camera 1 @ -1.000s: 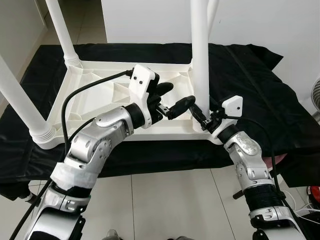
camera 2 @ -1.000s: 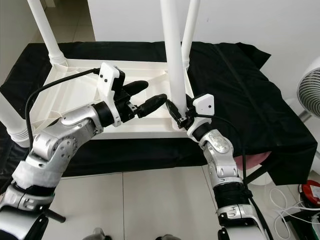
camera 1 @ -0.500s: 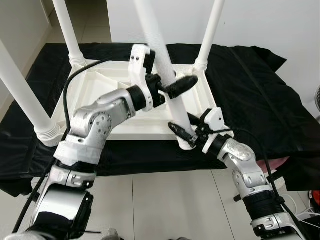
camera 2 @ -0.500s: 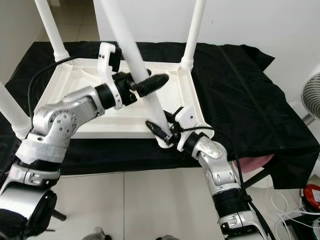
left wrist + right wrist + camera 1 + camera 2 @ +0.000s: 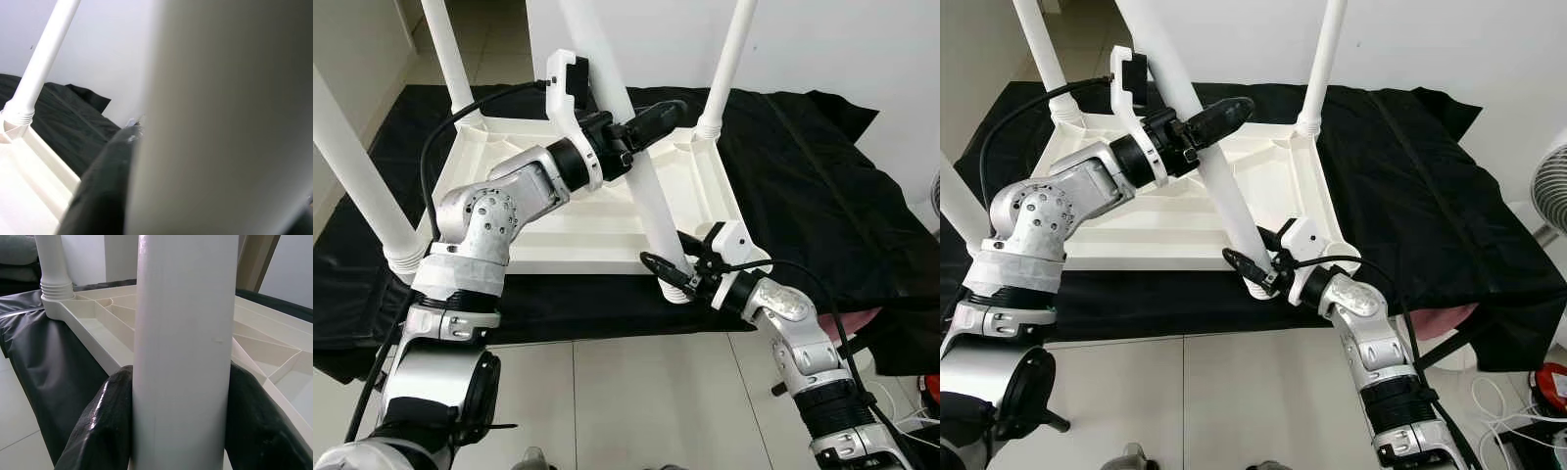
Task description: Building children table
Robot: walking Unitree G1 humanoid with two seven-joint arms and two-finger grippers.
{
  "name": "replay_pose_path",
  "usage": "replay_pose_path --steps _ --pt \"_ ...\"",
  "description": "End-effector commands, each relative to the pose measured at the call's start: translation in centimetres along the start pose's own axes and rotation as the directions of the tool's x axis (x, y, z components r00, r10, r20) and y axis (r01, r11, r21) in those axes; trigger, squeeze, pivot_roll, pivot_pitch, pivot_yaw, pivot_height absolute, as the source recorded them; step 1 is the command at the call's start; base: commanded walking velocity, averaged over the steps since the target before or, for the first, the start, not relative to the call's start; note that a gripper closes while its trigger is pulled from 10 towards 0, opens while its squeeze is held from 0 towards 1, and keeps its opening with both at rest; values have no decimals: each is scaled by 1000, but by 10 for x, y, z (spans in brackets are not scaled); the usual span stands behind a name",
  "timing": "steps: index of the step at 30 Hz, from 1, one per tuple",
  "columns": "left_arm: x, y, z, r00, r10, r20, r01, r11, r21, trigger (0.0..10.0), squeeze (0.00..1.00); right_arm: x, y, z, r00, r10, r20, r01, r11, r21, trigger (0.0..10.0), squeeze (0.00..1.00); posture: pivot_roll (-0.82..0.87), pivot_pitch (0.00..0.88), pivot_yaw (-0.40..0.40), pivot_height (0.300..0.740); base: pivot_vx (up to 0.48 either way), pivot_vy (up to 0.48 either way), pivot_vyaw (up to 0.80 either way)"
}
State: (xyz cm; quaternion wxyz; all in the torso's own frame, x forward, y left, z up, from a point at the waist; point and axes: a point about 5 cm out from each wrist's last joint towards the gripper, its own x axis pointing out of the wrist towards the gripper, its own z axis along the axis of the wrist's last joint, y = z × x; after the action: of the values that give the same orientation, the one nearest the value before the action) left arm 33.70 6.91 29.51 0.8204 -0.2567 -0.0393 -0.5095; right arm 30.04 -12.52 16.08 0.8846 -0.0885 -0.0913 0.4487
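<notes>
Leg (image 5: 641, 186): tilted; I needed it upright before threading.
Right gripper (image 5: 677, 276): clamped at its base.
Left gripper (image 5: 636, 127): held it higher.

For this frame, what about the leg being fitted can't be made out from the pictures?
- Top of the tilted leg: cut off by the eye views' upper edge.
- Its seating in the corner socket: hidden by the right gripper and the leg's base.
- Left gripper finger contact: left wrist view is blurred by the close leg.
</notes>
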Motion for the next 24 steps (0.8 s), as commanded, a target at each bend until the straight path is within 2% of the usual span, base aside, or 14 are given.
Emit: replay_pose_path --steps 1,8,11,12,13,14,15,18,19,20,21,24 --pt "4 -12 2 992 -128 9 128 992 6 0 0 0 0 -4 1000 -6 -22 7 1000 9 10000 0 17 23 -41 740 0 0 0" --pt "6 -14 3 994 -107 9 107 994 5 0 0 3 -2 -4 999 -50 -20 51 998 26 10000 0 19 18 -41 740 0 0 0" --pt "12 -5 3 1000 27 -13 -26 999 40 0 0 5 -5 -5 995 -91 -35 92 995 31 10000 0 20 15 -43 740 0 0 0" --pt "14 3 2 995 96 -36 -94 994 56 2431 0 7 -9 -5 992 -124 -39 125 991 40 10000 1000 21 14 -45 740 0 0 0" --pt "14 3 2 995 96 -36 -94 994 56 2431 0 7 -9 -5 992 -124 -39 125 991 40 10000 1000 21 14 -45 740 0 0 0" --pt "15 7 1 989 139 -51 -135 989 66 2431 0 8 -12 -5 988 -146 -41 148 988 47 10000 1000 21 14 -45 740 0 0 0" --pt "17 15 3 975 213 -57 -209 976 64 10000 0 11 -22 -4 971 -234 -53 235 972 15 10000 1000 20 11 -45 740 0 0 0" --pt "18 16 5 973 227 -52 -224 973 57 10000 0 13 -26 -4 960 -272 -67 273 962 -1 10000 1000 20 10 -44 740 0 0 0" --pt "19 16 7 971 236 -42 -233 970 65 10000 0 15 -27 -5 955 -286 -77 287 958 -4 10000 494 19 9 -45 740 0 0 0" --pt "19 16 7 971 236 -42 -233 970 65 10000 0 15 -27 -5 955 -286 -77 287 958 -4 10000 494 19 9 -45 740 0 0 0" --pt "21 15 10 968 247 -38 -243 967 78 10000 0 17 -29 -4 948 -306 -84 306 952 -14 10000 0 20 9 -44 740 0 0 0" --pt "26 13 15 965 263 -25 -258 959 113 10000 0 24 -31 -2 937 -337 -94 337 941 -20 10000 0 20 11 -45 740 0 0 0"
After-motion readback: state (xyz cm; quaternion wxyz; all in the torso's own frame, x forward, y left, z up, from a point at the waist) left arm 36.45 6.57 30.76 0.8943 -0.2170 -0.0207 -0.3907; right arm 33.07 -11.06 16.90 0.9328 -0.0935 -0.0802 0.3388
